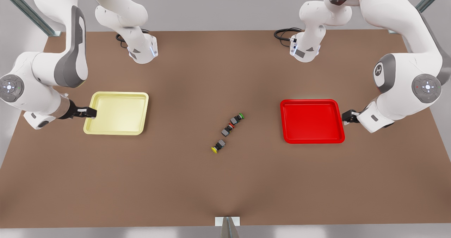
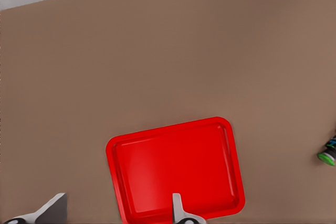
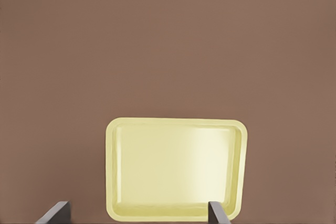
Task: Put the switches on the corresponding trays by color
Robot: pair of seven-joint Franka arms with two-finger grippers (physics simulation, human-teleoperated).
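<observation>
Arms waited at the outer edges of their trays, switches untouched between them.

Tabletop [image 1: 225, 181], plain brown, filled the scene under a pale grey back wall with metal struts at the corners. The yellow tray [image 1: 118, 113] lay on the front view's left and the red tray [image 1: 312, 121] on its right, well apart, probably to keep the sorting targets distinct. The right gripper [image 1: 88, 112] sat at the yellow tray's outer rim, jaws spread; the left gripper [image 1: 347, 117] sat beside the red tray's outer rim, jaws also spread, neither holding anything. Midway between the trays, lying on their sides in a slanted row, were the green switch [image 1: 237, 118], the red switch [image 1: 227, 129] touching it, and the yellow switch [image 1: 218, 146] just apart, all yet to be placed.
</observation>
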